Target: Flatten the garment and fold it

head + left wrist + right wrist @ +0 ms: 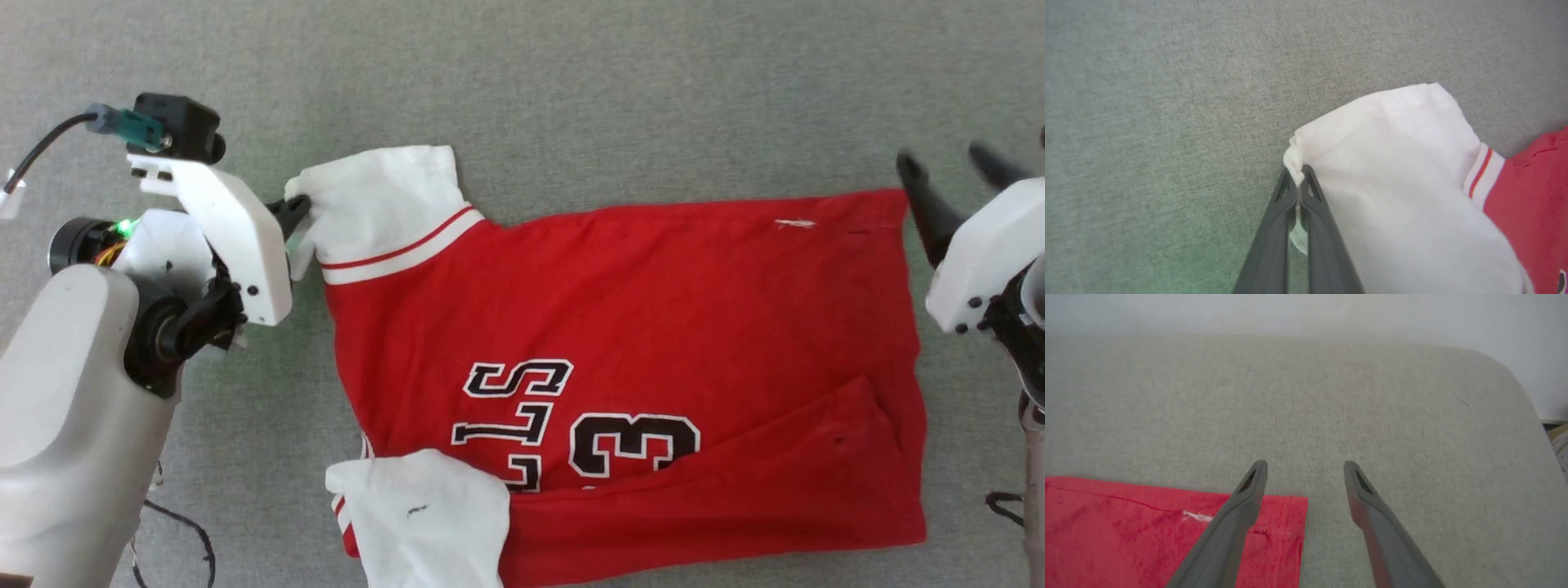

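So, jersey (pixel 637 310) lies on the grey mat (pixel 571 98), left gripper (pixel 1299 177) pinched tight on its white sleeve (pixel 1392 183) corner, right gripper (pixel 1305 469) fingers wide apart by the red hem corner.

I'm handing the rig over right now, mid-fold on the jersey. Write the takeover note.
Left gripper: shut on the cuff corner of the far white sleeve.
Right gripper: open, holding nothing, poised at the far hem corner of the garment.
The garment lies mostly flat on the grey surface; its near edge looks folded over, with the near sleeve on top.
Left to do: grasp the hem corner, probably fold the far side.
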`<state>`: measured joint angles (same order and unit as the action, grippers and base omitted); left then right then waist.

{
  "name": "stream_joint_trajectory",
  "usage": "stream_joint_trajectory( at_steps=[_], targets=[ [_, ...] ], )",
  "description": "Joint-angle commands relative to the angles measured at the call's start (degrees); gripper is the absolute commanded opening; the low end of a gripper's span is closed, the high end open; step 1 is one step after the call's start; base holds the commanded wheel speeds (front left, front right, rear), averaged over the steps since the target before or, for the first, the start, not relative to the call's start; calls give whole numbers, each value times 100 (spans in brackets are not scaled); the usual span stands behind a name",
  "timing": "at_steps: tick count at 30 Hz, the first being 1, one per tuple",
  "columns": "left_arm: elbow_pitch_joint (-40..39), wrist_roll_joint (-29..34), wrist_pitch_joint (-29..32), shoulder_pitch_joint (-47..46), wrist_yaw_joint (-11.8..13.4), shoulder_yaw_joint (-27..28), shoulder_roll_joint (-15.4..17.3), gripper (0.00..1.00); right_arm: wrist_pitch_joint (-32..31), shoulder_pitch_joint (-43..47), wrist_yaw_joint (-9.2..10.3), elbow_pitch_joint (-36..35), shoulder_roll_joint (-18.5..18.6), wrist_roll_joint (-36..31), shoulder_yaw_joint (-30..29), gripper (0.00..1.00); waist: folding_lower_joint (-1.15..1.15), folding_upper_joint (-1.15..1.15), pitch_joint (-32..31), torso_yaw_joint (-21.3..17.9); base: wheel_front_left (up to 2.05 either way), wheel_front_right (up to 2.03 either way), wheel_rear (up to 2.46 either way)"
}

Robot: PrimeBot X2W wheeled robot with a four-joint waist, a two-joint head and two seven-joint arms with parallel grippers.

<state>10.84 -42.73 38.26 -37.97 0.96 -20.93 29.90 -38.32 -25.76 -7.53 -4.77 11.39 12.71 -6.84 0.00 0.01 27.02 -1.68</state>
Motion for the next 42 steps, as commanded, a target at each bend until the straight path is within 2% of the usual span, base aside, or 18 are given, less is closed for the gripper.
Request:
stream_joint_trajectory(
  at_steps=[1,4,9,10,11,12,15,18,26,29,37,42],
  targets=[
    [22,34,-17,-18,-54,-39,-43,0,-221,-75,4,76,73,13,-2,100,0,-1,114,69,0,0,0],
    [52,29,-36,-59,-81,-63,-68,0,-539,-68,4,189,131,0,-20,100,0,-1,219,117,0,0,0],
    [100,32,-60,-142,-114,-75,-64,0,-784,45,4,331,-63,43,-100,100,0,-1,345,150,0,0,0],
    [110,30,-63,-159,-121,-76,-61,0,-862,75,4,367,-97,46,-125,89,0,-1,360,153,0,0,0],
    [119,28,-64,-178,-127,-75,-57,0,-934,92,4,394,-155,13,-214,25,0,-1,377,155,0,0,0],
    [129,26,-64,-196,-132,-74,-52,0,-1012,102,4,412,-227,-18,-286,0,0,-1,388,156,0,0,0],
    [140,12,-156,-261,-149,-29,-57,0,-1087,65,4,377,-354,-34,-375,0,0,-1,403,158,0,0,0],
    [151,21,-455,-329,-202,63,-88,0,-912,-10,4,290,-367,-64,-377,0,0,-1,355,156,0,0,0],
    [143,191,-1765,-327,-503,260,-158,0,-230,-63,4,309,-152,2,-199,0,0,-1,-41,196,0,0,0],
    [46,221,-2030,-209,-583,246,-143,0,-92,22,4,318,-68,63,-108,0,0,-1,-183,224,0,0,0],
    [-847,108,-2730,975,-646,310,-15,0,401,753,4,82,84,445,-52,0,0,-1,-783,336,0,0,0],
    [-1690,-217,-2769,2150,-407,522,142,0,620,1452,4,-221,24,723,-205,0,0,-1,-1079,353,0,0,0]
  ],
)
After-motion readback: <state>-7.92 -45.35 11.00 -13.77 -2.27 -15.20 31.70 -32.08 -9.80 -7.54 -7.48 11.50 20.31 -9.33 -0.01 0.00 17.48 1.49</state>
